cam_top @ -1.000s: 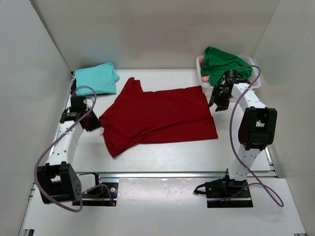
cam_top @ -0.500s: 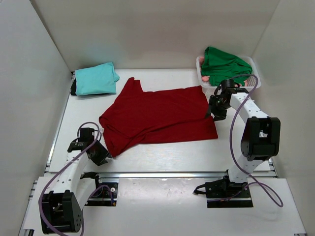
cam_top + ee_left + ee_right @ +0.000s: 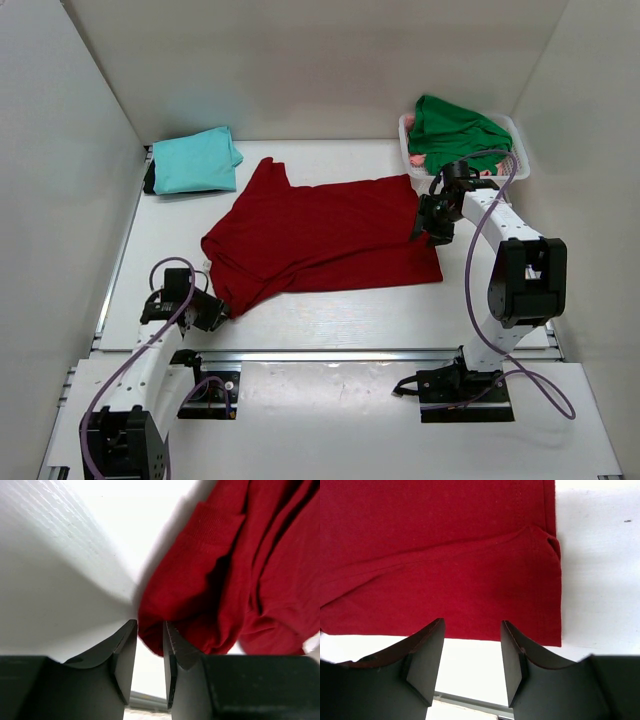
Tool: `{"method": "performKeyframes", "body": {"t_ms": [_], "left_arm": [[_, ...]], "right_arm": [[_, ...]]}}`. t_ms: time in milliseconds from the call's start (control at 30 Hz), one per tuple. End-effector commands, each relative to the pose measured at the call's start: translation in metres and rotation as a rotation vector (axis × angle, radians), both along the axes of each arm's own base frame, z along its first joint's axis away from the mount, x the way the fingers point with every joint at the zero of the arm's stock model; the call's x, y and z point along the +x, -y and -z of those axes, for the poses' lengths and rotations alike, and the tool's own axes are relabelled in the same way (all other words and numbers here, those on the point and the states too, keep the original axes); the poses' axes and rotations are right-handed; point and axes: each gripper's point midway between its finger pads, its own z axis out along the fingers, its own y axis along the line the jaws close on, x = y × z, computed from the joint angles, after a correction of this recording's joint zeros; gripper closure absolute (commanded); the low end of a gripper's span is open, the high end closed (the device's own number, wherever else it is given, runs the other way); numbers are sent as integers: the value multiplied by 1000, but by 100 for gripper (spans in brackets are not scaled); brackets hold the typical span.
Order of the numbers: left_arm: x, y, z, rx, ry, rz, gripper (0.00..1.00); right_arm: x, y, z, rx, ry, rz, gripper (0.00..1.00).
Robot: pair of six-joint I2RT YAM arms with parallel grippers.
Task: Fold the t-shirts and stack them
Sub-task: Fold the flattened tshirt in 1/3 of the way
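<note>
The dark red t-shirt (image 3: 320, 240) lies spread on the white table, its left side bunched. My left gripper (image 3: 212, 312) is at the shirt's near-left corner. In the left wrist view its jaws (image 3: 150, 625) stand narrowly apart, with a lobe of red cloth (image 3: 210, 580) between the tips. My right gripper (image 3: 425, 226) is open over the shirt's right edge. In the right wrist view the hem (image 3: 470, 580) runs just under its tips (image 3: 472, 624). The light teal t-shirt (image 3: 195, 160) lies folded at the back left. The bright green t-shirt (image 3: 455, 128) is heaped in the basket.
The white lattice basket (image 3: 517, 160) stands at the back right, right behind my right arm, with something pink (image 3: 416, 160) in it. White walls close in the table on three sides. A metal rail (image 3: 330, 353) runs along the near edge.
My left arm swung from beside the shirt's left side back to its near-left corner and reached the cloth. My right gripper moved from near the basket to over the shirt's right edge.
</note>
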Motion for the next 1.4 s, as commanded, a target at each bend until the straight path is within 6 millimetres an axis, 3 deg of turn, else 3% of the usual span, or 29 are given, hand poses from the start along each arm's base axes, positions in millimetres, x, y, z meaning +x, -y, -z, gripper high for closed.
{"method": "performKeyframes", "body": {"t_ms": [0, 100, 167, 200, 267, 300, 367, 433, 500, 667, 867, 1033, 1133, 1233, 1267, 1367], "left_arm": [[12, 5, -3, -64, 47, -73, 62], [11, 18, 3, -114, 50, -71, 59], [10, 21, 6, -126, 38, -71, 45], [10, 23, 6, -133, 41, -63, 46], [11, 26, 9, -144, 46, -50, 68], [14, 27, 8, -155, 57, -53, 100], [15, 21, 3, -140, 50, -58, 100], [25, 5, -14, -64, 53, -50, 100], [20, -6, -17, 28, -3, 51, 100], [37, -18, -43, 130, -12, 152, 100], [34, -45, -45, 246, -96, 213, 100], [32, -62, -41, 332, -188, 272, 100], [36, -73, -45, 385, -199, 276, 96], [52, -78, -55, 418, -162, 274, 91], [59, -78, -61, 419, -140, 274, 84], [81, -72, -72, 406, -81, 312, 75]], "right_arm": [[5, -3, -12, 12, 50, -3, 54], [3, -2, -8, 18, 37, 3, 54], [3, -3, -7, 19, 33, 3, 54], [4, -3, -7, 16, 41, -4, 54], [4, -2, -5, 18, 35, 3, 54], [3, -1, -5, 13, 34, 3, 54], [-1, 2, 3, 1, 11, 10, 57], [-9, 3, 8, 7, -7, 11, 65], [-22, 7, 25, -3, -45, 18, 64], [-41, 8, 57, -11, -121, -4, 64], [-69, 10, 83, -99, -245, -72, 64], [-84, 31, 87, -180, -326, -88, 66], [-83, 39, 80, -172, -328, -63, 67], [-83, 45, 73, -172, -316, -53, 66], [-84, 45, 73, -168, -313, -50, 67], [-88, 45, 74, -161, -314, -59, 67]]}}
